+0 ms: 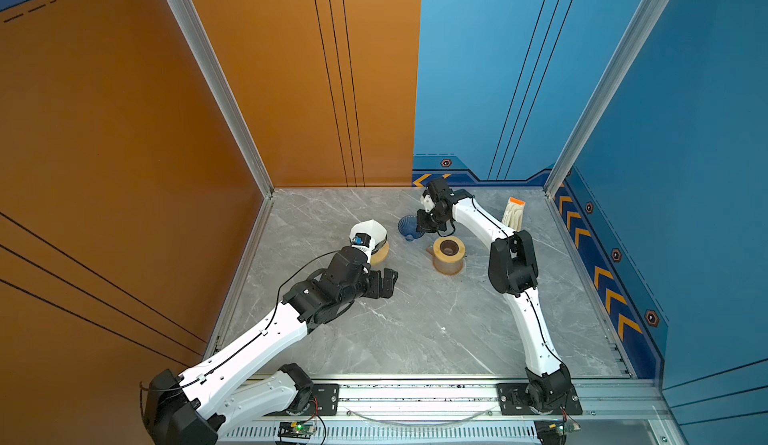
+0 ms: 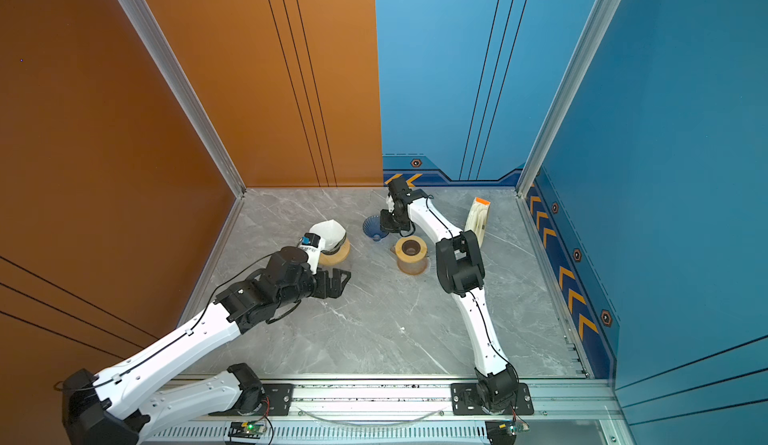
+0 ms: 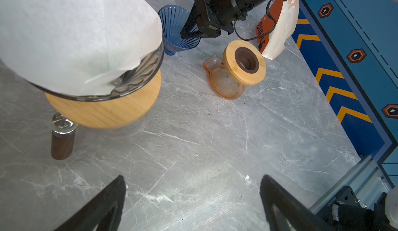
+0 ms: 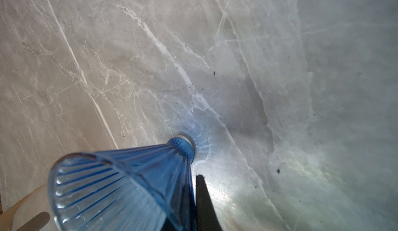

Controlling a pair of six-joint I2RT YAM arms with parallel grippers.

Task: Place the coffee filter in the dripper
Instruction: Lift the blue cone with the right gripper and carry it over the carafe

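The paper filter (image 3: 75,35) is already sitting in a smoky glass dripper (image 3: 150,66), well apart from the orange carafe (image 1: 448,256) on the left arm's side. It looks loose and lopsided, with one flap standing well above the rim. The left hand (image 3: 192,178) hangs over bare worktop (image 1: 415,330) on that same side of the carafe, spread as wide as it goes and holding nothing.

Just behind the carafe, the right hand (image 3: 189,30) is pinched tight on the wall of an empty blue dripper (image 1: 409,227). That dripper is tipped over, with only its narrow foot touching the worktop.

That pinch is what worries me. A slick ribbed wall held at one edge could pivot or slip out as it is lifted, then drop and knock the carafe beside it. The left wrist is also close enough to the filter that a careless swing could flick it out.
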